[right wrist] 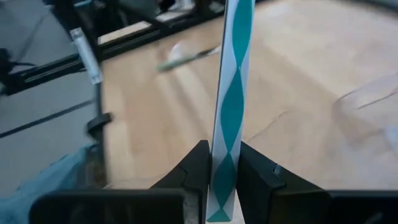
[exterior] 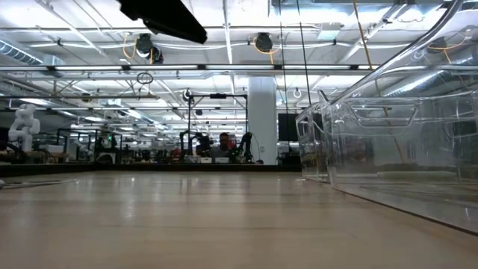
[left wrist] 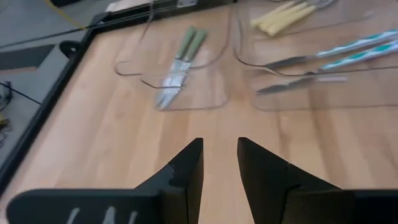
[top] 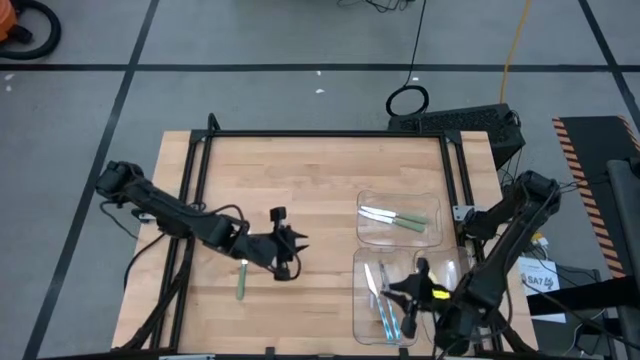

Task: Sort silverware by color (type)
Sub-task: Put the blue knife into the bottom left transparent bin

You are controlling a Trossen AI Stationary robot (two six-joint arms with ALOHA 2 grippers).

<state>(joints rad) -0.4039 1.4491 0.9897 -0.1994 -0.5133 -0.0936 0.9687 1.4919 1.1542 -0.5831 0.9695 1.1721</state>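
Slippage is the main worry here, but take the table from its left side first. The left gripper (top: 290, 252) hovers over the bare wooden table (top: 300, 170) with its jaws parted a little and nothing between them, and just beside it lies a green-handled utensil (top: 241, 282) not yet sorted; if that arm goes for it at a poor angle, the slim handle lying flat on the wood could skid away instead of being lifted. Further right stand the clear trays: the far tray (top: 400, 200) holds two green-handled pieces (top: 395, 218), and the near tray (top: 362, 300) holds several utensils with blue-patterned handles (top: 385, 308) (yellow-handled ones (left wrist: 283, 17) show in another tray in the left wrist view). The right gripper (top: 412, 292) hangs over that near tray, jaws closed on a utensil with a teal-and-white patterned handle (right wrist: 230, 93), held by the very end of the handle with the rest standing well out past the fingers. Such a short hold lets the piece pivot or slide during any quick move. It could then drop outside the tray, or catch the thin plastic wall and shove the tray. A release from too high might also bounce it among the others, or into the neighbouring tray of another colour.
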